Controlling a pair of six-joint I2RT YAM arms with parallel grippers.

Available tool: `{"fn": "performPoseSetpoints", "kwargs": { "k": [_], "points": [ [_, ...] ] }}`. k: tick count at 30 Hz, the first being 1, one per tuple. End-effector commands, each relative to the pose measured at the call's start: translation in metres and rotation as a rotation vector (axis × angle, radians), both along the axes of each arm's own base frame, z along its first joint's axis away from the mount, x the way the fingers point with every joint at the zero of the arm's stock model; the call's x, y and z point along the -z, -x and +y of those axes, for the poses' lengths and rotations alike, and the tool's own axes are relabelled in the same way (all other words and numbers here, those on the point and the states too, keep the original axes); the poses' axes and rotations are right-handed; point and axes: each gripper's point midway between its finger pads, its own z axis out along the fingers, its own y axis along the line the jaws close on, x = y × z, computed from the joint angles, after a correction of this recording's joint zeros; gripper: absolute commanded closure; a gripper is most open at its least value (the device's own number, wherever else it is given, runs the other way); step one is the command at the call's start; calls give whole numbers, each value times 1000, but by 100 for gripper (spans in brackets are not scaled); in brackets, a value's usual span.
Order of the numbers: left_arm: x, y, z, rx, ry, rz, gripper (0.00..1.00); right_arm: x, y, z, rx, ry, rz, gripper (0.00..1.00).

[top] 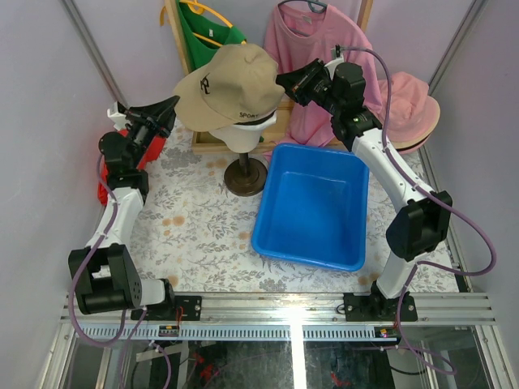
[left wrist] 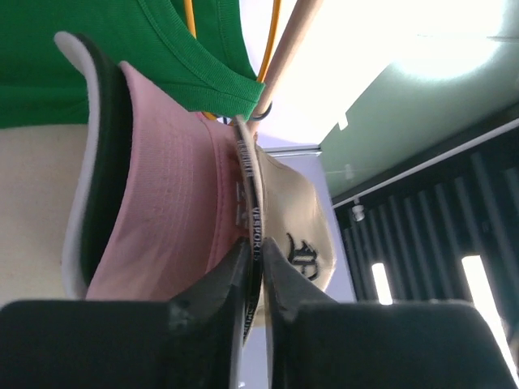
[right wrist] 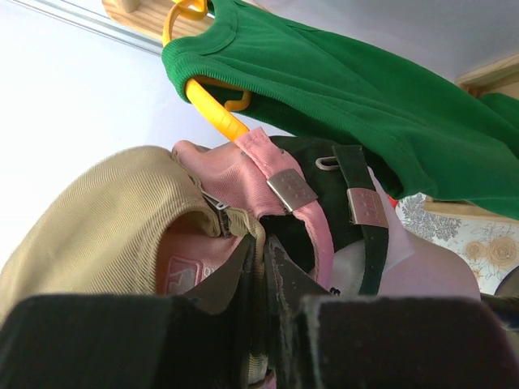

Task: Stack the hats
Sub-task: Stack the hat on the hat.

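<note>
Both arms are up at the mannequin head [top: 248, 130], smooth and cream on its turned wooden stand [top: 245, 175]. On it sits the stack: a tan cap [top: 231, 81] in ribbed twill on top, a pink cap [left wrist: 174, 211] of finer weave under it, and a black cap [left wrist: 109, 162] beneath that.

The left gripper [left wrist: 256, 263] has its jaws pinched together on the tan cap's stiff, thin brim, right at the lettered edge. The right gripper [right wrist: 261, 259] is on the far side, jaws clamped on the soft rear rim of the same tan cap, just beside its strap. Flat metal buckles glint on the pink and black straps.

Over to the right lies a floppy pink bucket hat [top: 413, 105], well apart from the stack. A glossy blue plastic tub [top: 316, 203], rectangular with rounded corners, sits on the floral tablecloth [top: 195, 235].
</note>
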Motion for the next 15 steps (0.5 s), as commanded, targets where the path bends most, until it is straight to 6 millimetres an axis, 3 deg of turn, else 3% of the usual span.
{"fn": "performPoseSetpoints", "kwargs": {
  "k": [1, 15],
  "points": [
    [-18, 3, -15, 66, -51, -66, 99, -2, -7, -6, 28, 25, -10, 88],
    [-56, -4, 8, 34, 49, -119, 100, -18, -1, -19, 63, 76, -53, 87]
  ]
}}
